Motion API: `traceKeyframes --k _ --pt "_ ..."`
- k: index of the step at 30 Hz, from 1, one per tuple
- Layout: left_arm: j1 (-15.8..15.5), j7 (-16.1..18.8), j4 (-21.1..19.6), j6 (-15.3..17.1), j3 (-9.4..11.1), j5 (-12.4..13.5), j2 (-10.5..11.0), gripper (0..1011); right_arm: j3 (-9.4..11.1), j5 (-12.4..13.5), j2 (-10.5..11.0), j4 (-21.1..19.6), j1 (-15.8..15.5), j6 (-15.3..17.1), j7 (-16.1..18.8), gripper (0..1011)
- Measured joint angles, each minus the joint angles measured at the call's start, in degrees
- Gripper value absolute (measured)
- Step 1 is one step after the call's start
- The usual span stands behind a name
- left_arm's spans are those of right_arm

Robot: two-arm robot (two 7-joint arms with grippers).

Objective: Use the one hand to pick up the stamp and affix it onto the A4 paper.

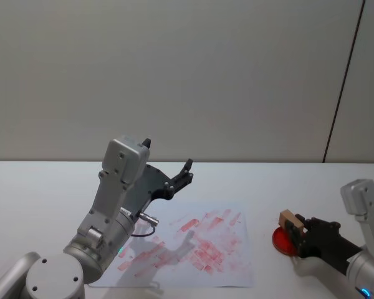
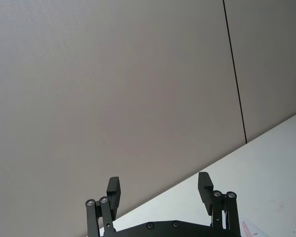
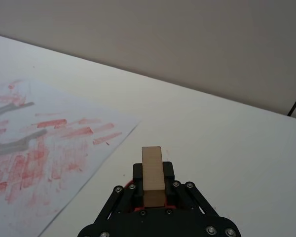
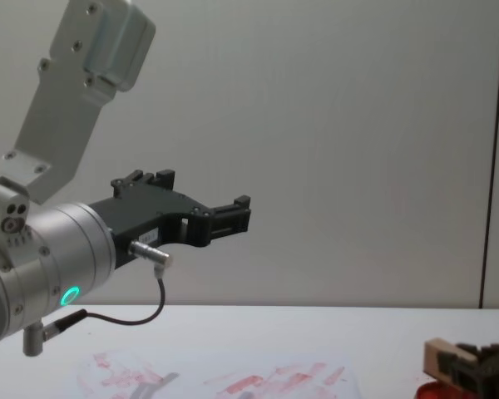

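At the table's near right edge, the right gripper pinches the stamp between its black fingers. We see a small rectangular block of pale tan wood, plain and smooth on its visible faces, about as wide as the jaws holding it, with one end jutting out past the fingertips. It sits over the flat round red ink pad; we cannot tell whether block and pad touch.

To the left of the pad, and apart from it, the A4 paper lies flat on the white table. The sheet is covered in smeared red and pink bars, too smudged for us to read any as writing.

Above the paper's left part, the left gripper hangs in the air, its two black fingers spread wide with nothing between them, casting a grey shadow on the sheet. In the chest view, a green light glows on that arm's silver wrist and a dark cable loops beneath it.

Behind the table stands a plain grey wall, crossed at right by a thin dark seam.
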Motion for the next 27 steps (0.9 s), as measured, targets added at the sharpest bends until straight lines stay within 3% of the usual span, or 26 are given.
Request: traceKeyframes --k 13,27 --pt "0.0 0.0 0.0 0.0 0.0 0.0 0.0 1002 -0.94 0.39 -0.42 -4.36 -0.49 -2.13 2.38 216" --pt "0.0 0.0 0.0 0.0 0.0 0.0 0.0 1003 -3.31 -1.62 -1.62 -5.79 -1.51 -2.2 4.33 216"
